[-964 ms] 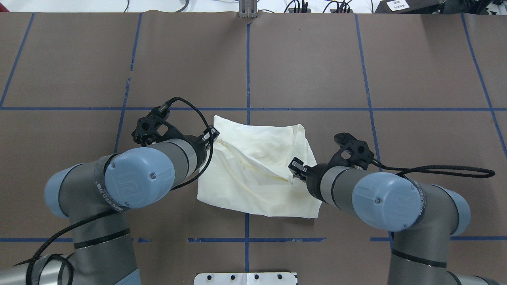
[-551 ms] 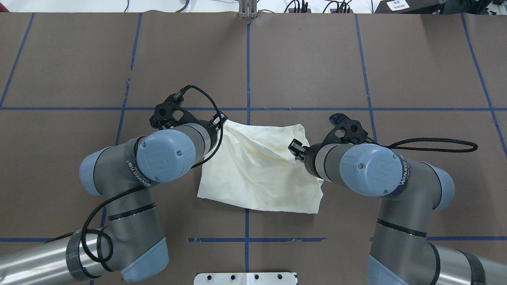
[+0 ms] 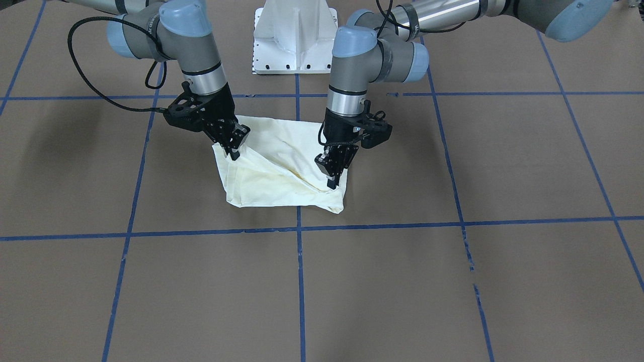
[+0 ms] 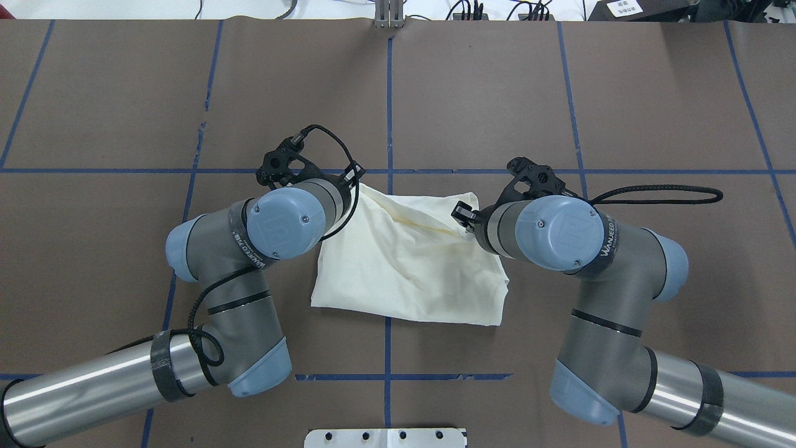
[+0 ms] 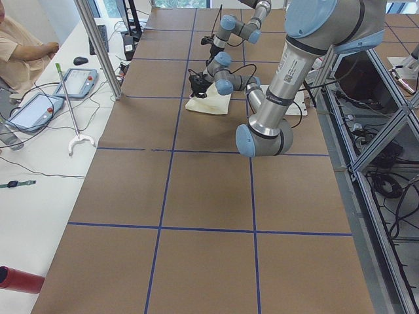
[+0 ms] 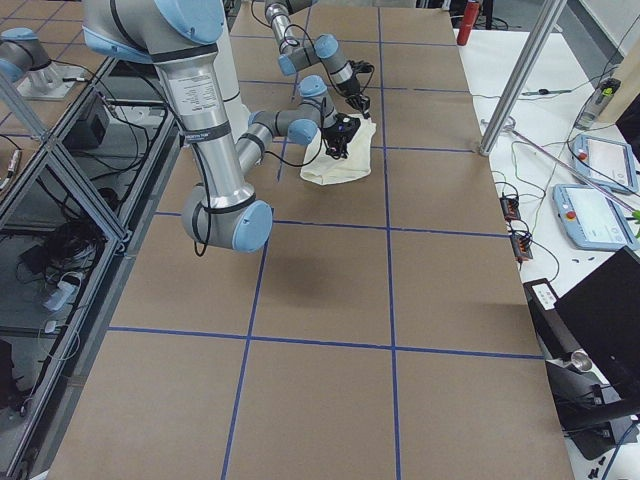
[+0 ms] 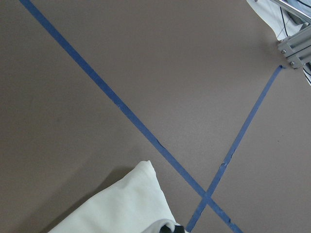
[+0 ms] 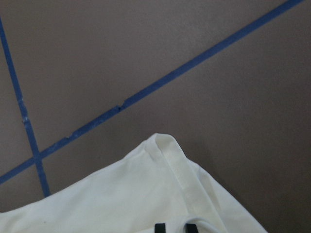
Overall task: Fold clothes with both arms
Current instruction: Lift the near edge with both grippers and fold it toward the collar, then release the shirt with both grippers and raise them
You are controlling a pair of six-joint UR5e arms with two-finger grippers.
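Pinching shirt (image 3: 271, 193) | left gripper (image 3: 331, 177) clamped on a raised fold | right gripper (image 3: 234, 149) clamped on another | shirt nearer robot-side edge of table (image 3: 453, 281)

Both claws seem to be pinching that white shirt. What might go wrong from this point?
Each gripper holds only a small pinch of the cream-white shirt: the left gripper at one end of the raised edge, the right gripper at the other. If one pinch slips, the fold would probably land lopsided. A diagonal crease runs across the cloth between them, so laying it down like this may trap wrinkles.
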